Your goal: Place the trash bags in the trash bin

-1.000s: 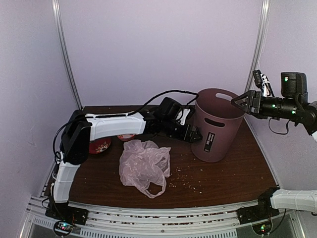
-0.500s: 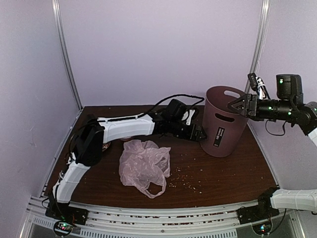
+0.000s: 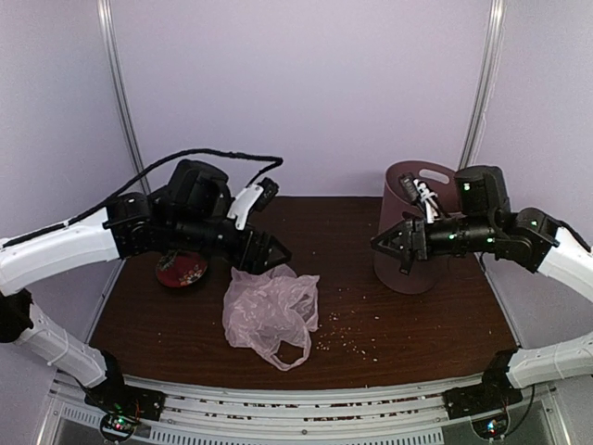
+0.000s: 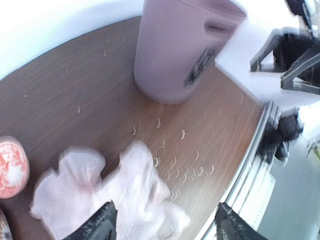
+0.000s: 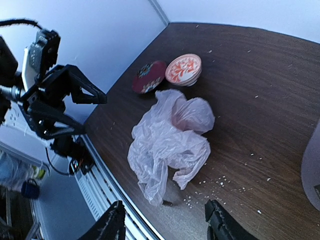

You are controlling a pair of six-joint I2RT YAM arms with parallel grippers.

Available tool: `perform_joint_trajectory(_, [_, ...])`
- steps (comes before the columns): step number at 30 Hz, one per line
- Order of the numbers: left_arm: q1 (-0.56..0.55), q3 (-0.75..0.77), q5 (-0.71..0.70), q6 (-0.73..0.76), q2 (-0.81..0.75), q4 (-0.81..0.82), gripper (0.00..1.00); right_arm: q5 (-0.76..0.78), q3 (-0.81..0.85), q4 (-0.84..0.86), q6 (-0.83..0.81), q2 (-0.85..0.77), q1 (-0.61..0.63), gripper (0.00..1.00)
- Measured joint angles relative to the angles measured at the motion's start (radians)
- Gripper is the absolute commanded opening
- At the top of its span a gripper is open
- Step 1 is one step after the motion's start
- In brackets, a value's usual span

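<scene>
Both pincers stand open over the table [image 3: 445,324], gripping nothing.
The left gripper [image 3: 278,252] hovers at the far edge of the crumpled trash bag [image 3: 271,315]; the right gripper [image 3: 387,243] hangs before the upright trash bin [image 3: 412,273], well apart from the bag. Only the left wrist view shows the bin's black label [image 4: 200,70], too blurred to read. The right wrist view shows two bowls [image 5: 184,68]; overhead, one.

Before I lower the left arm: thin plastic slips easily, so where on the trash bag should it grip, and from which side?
Probably the puffed, crumpled mound at the far end of the trash bag, taken from straight above. It stands off the table, so the fingers can close around folds, while the near part lies flatter. The left gripper hovers open right there.
</scene>
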Motion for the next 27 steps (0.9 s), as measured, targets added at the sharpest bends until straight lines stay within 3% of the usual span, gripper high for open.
perform_joint_trajectory(6, [-0.045, -0.188, 0.031, 0.055, -0.052, -0.126, 0.53, 0.103, 0.000, 0.039, -0.027, 0.161, 0.222, 0.46])
perform_joint_trajectory(11, [-0.142, -0.251, 0.047, 0.099, -0.033, -0.152, 0.58, 0.158, -0.006, 0.073, -0.009, 0.282, 0.257, 0.43])
perform_joint_trajectory(17, [-0.283, -0.333, 0.047, 0.137, 0.011, 0.010, 0.60, 0.206, -0.008, 0.098, 0.030, 0.397, 0.258, 0.42])
perform_joint_trajectory(27, [-0.332, -0.397, -0.069, 0.163, 0.210, 0.266, 0.63, 0.262, -0.008, 0.074, 0.114, 0.431, 0.258, 0.47])
